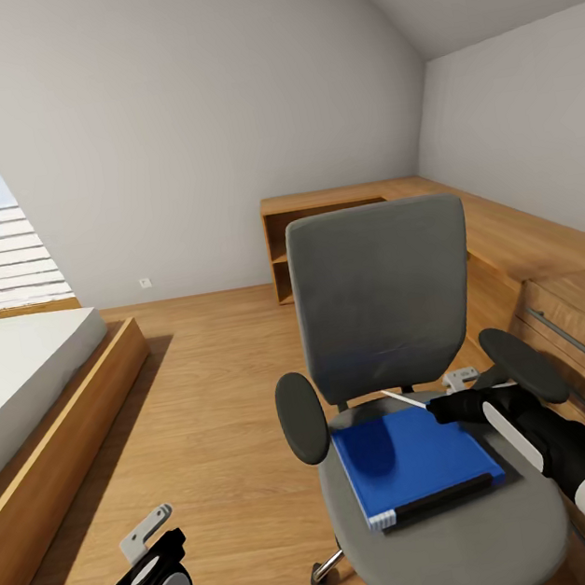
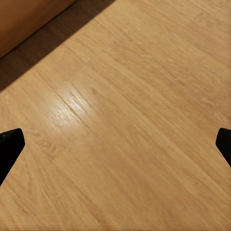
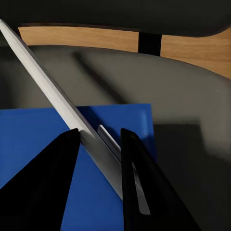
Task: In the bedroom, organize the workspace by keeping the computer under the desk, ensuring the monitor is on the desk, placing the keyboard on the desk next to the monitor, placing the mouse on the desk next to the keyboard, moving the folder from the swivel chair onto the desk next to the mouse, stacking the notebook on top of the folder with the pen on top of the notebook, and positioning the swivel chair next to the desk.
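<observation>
The folder (image 1: 409, 458) lay flat on the seat of the swivel chair (image 1: 383, 297), its black spine turned toward the robot. The right hand (image 1: 436, 410) hung just over the folder's far right corner, so the right arm was plainly the nearer one. That arm reached in from the right, past the chair's armrest, with the forearm low and pointing toward the chair back.

In the right wrist view the right hand (image 3: 99, 137) was closed narrow on a slim pale pen (image 3: 48, 82). The pen's long axis ran slantwise out beyond the fingertips, across the blue cover toward the seat's rear.

The left hand (image 1: 154, 539) was held low over the wooden floor (image 1: 209, 419), well apart from the chair, fingers spread wide and holding nothing.
</observation>
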